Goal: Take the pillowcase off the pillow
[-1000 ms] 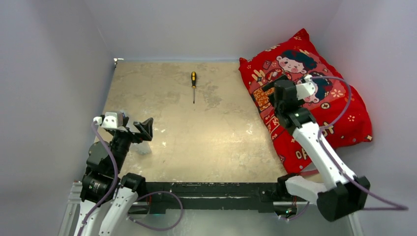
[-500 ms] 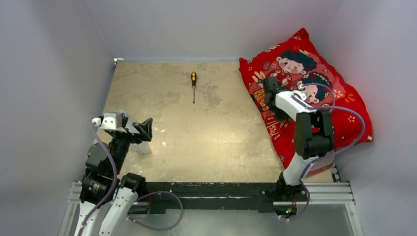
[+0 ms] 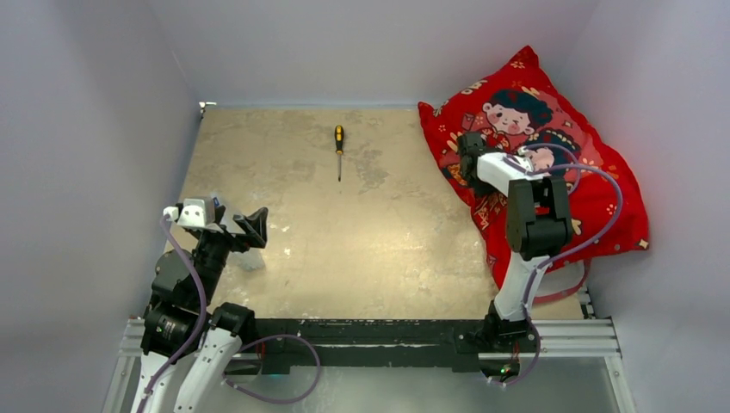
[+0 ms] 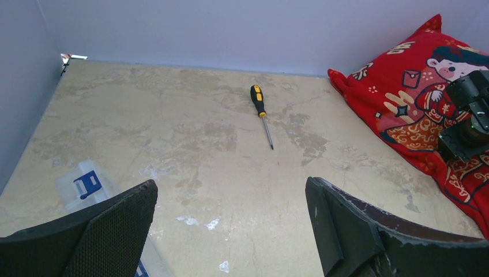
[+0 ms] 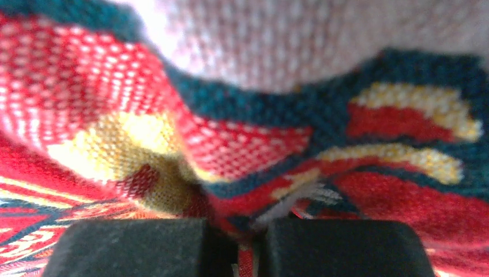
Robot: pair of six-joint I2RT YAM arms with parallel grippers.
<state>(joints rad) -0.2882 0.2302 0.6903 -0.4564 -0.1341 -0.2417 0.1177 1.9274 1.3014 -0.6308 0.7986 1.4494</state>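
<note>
The red pillowcase (image 3: pixel 594 198) with its cartoon child print lies plump at the table's right side, leaning against the right wall; it also shows at the right edge of the left wrist view (image 4: pixel 415 98). The pillow is hidden inside it. My right gripper (image 3: pixel 469 163) is at the cover's left part, shut on a pinched fold of the red fabric (image 5: pixel 259 144), which runs down between the two black pads (image 5: pixel 251 231). My left gripper (image 3: pixel 250 228) hovers open near the front left, far from the pillowcase, nothing between its fingers (image 4: pixel 230 190).
A yellow-and-black screwdriver (image 3: pixel 339 148) lies at the back middle of the table (image 4: pixel 260 111). A clear plastic box with blue latches (image 4: pixel 86 184) lies under the left gripper. Grey walls close in on three sides; a black rail (image 3: pixel 370 331) runs along the front.
The right arm folded upright and its gripper went down onto the cover's left part, then closed on the fabric. The pillowcase has bunched and shifted slightly. The left arm has not moved.
</note>
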